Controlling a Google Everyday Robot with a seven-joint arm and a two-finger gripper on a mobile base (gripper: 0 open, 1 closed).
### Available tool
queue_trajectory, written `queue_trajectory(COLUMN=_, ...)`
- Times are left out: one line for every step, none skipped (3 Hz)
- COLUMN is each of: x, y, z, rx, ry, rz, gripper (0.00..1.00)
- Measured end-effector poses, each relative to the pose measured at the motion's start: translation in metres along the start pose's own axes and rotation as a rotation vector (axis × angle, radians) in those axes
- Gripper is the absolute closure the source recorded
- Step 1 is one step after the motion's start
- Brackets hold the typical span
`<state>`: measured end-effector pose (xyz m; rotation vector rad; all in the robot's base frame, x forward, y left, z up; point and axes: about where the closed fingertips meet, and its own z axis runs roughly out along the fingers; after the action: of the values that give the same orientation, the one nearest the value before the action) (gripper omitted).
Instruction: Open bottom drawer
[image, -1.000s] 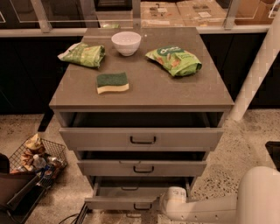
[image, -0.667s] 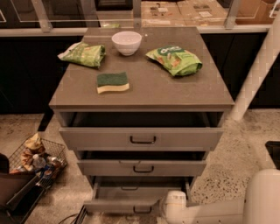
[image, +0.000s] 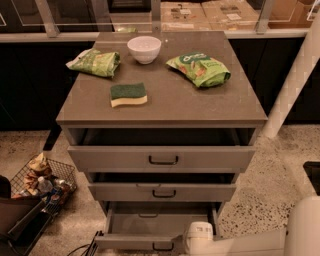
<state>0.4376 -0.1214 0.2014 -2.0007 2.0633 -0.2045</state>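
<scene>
The gripper (image: 180, 243) sits way down at the 6 o'clock edge of the shot, on the end of the white arm (image: 240, 245) that comes in from about 4 o'clock. It's right up against the front of the bottom drawer (image: 160, 224), just beside the handle (image: 162, 247) at its 3 o'clock. Honestly can't tell whether it's gripping the handle or just next to it, so no guess there.

The bottom drawer is the lowest of the three and is slid well out, with its pale inside showing and nothing visible in it. So the job looks mostly done, maybe a last bit of travel left.

Handling-wise it looks like a light, stiff box on runners, nothing fragile. The little dark bar handle is the only sensible place to grab, since the front is flat and probably slick. A straight pull toward 6 o'clock would be best, because an off-centre tug could rack it on the runners.

Going out toward 12 o'clock: the middle drawer (image: 162, 191) and top drawer (image: 162, 159) are both partly open. On the cabinet top (image: 165, 110) are a sponge (image: 128, 94), a bowl (image: 144, 48) and two green bags (image: 95, 61) (image: 199, 69). A wire basket (image: 42, 180) of stuff sits on the floor at 8 o'clock.
</scene>
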Motion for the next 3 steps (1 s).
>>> queue_trajectory(x=0.0, y=0.0, z=0.0, rx=0.0, ry=0.0, rz=0.0, gripper=1.0)
queue_trajectory(x=-0.003, y=0.0, z=-0.016, rx=-0.015, ry=0.005, rz=-0.014, gripper=1.0)
queue_trajectory(x=-0.02, y=-0.004, z=-0.064, rx=-0.009, ry=0.043, rz=-0.039, gripper=1.0)
